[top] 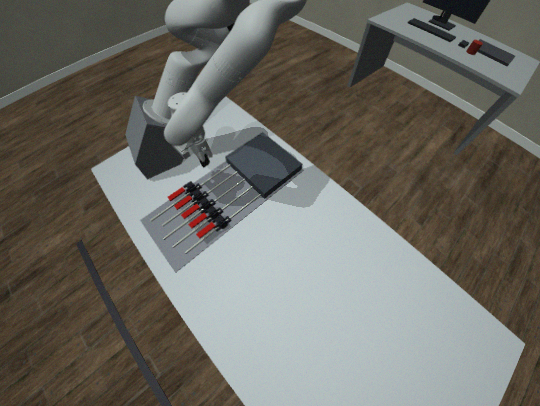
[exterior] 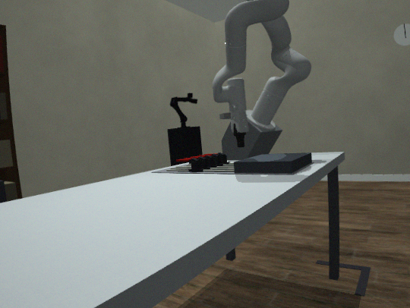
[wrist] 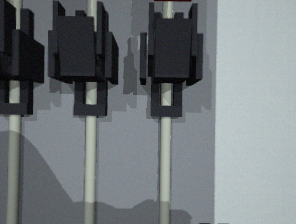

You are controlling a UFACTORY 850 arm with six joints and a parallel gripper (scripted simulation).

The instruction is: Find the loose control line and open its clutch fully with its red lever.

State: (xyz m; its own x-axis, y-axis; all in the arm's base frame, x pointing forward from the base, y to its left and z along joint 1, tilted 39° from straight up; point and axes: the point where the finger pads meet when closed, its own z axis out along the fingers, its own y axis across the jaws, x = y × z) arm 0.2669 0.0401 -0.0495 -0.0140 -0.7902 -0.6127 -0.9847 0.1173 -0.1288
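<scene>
Five pale control lines run over a grey base mat from the grey console through a row of black clutches, each with a red lever lying flat. My gripper is shut and empty. It hangs a little above the mat, over the farthest line between the clutches and the console; it also shows in the exterior view. The wrist view looks straight down on the outermost clutch and its straight line, with a neighbouring clutch to the left.
The arm's dark grey pedestal stands just behind the mat. A black stand with a small arm is behind the table. A desk with a monitor and keyboard stands far off at the back right.
</scene>
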